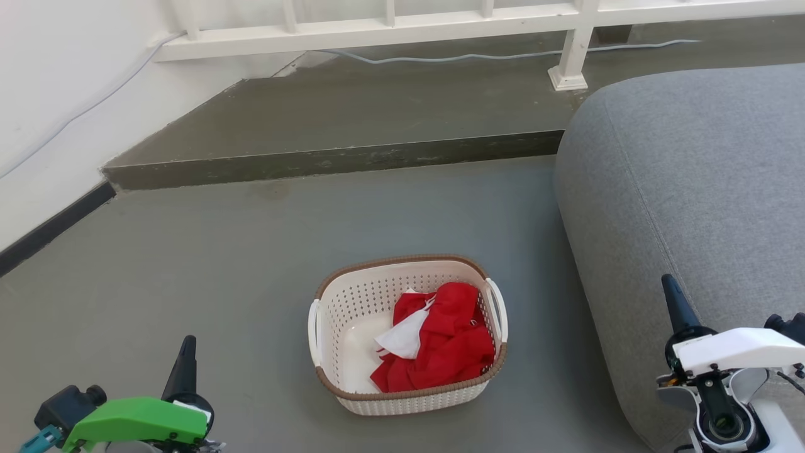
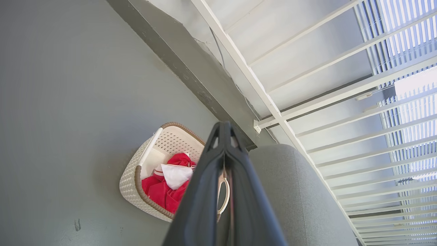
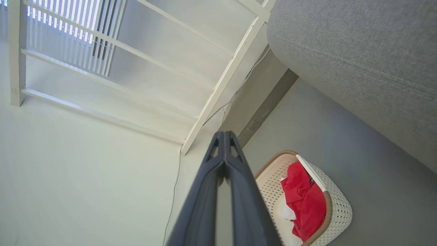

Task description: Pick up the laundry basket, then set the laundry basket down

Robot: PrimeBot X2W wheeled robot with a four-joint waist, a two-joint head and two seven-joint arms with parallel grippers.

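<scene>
Cream-white plastic, the laundry basket (image 1: 415, 402) is seen upright on the floor (image 1: 188, 264), between and ahead of the left gripper (image 1: 187, 352) and right gripper (image 1: 671, 296), both pinched closed and clear of it, a handle (image 1: 314, 333) offered toward each, as fits a lift awaited or ended.

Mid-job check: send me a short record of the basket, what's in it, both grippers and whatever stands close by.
basket: upright on the floor, between the grippers, touched by neither
contents: red and white cloth, bunched toward the right side
left gripper: shut, empty, lower left of the head view
right gripper: shut, empty, lower right of the head view
sofa: grey, close on the basket's right
step: low, beyond the basket
</scene>
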